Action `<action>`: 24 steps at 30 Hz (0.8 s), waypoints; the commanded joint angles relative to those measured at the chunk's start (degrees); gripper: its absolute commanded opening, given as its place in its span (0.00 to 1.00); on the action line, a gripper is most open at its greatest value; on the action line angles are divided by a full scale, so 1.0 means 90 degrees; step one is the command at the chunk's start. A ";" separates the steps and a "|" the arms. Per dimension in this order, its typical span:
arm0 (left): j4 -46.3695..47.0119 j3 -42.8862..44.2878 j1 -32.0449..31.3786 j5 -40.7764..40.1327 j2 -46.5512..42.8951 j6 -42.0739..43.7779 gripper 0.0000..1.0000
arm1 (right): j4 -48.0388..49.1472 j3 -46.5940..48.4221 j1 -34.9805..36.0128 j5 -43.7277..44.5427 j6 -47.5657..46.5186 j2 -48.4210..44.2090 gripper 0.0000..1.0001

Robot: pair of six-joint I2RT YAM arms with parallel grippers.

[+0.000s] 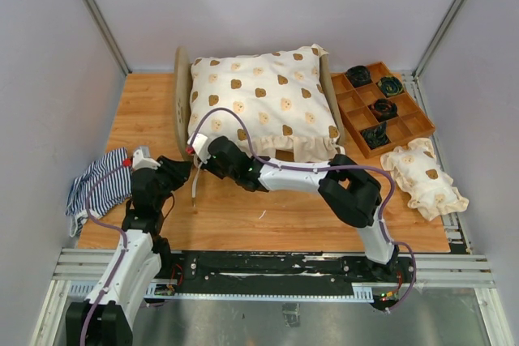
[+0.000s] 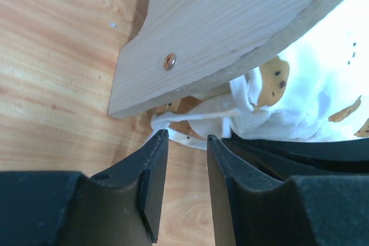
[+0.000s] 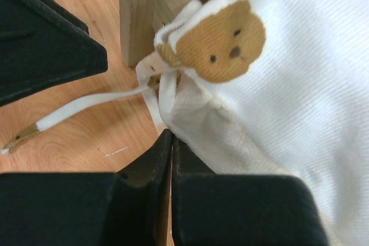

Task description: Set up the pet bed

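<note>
— Where did the pet bed [image 1: 182, 107] stand?
— At the far edge of the table [image 1: 243, 216], in the middle, under a bear-print cover [image 1: 259, 103].
— And the grippers?
— The left gripper [image 2: 185, 139] was released and empty beside the bed's near left corner. The right gripper [image 3: 172, 137] was clenched at the cover's corner.

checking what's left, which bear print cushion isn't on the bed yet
The small pillow, lying on the table near the brown tray at right. The large cushion already covers the pet bed.
</note>
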 commanded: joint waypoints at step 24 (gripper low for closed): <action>-0.0729 0.0909 0.0054 -0.0224 0.0258 -0.0308 0.41 | 0.2345 -0.0565 -0.0082 -0.0220 -0.3125 0.0237 0.00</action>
